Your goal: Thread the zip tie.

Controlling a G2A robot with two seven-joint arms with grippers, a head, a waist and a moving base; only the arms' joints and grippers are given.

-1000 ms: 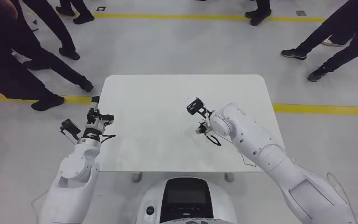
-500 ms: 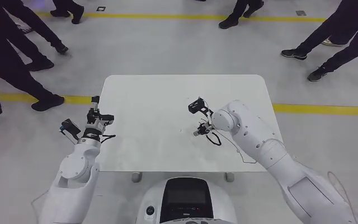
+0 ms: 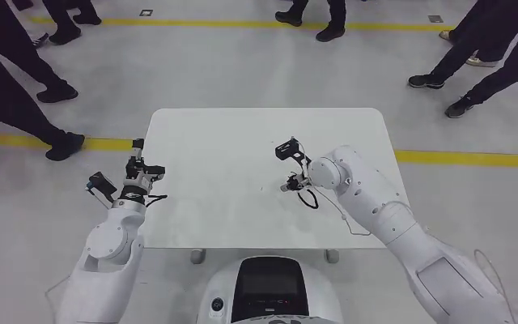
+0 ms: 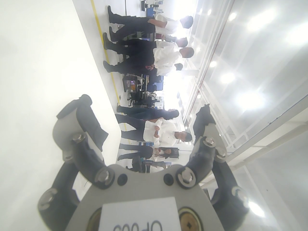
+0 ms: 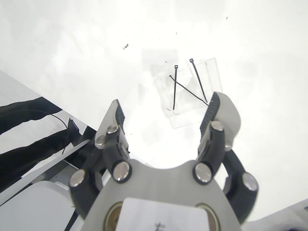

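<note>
Two black zip ties [image 5: 175, 87] [image 5: 198, 81] lie on a clear plastic block [image 5: 211, 73] on the white table [image 3: 235, 134]; a thinner black strand [image 5: 187, 90] crosses between them. My right gripper [image 5: 164, 110] hangs open just above and short of the block, and one fingertip [image 5: 213, 106] overlaps the strand's end in the picture. From above, the right gripper [image 3: 289, 184] is over the table's middle right. My left gripper [image 4: 144, 106] is open and holds nothing, level at the table's left edge [image 3: 139, 154].
Small dark specks [image 5: 125, 46] dot the table beyond the block. The table's near edge [image 5: 48, 102] runs close behind the right gripper, with broad black shapes and a thin cable beyond it.
The right arm has shifted a little, its elbow swinging toward the far side while the gripper stays nearly in place over the table. The left arm has not moved.
</note>
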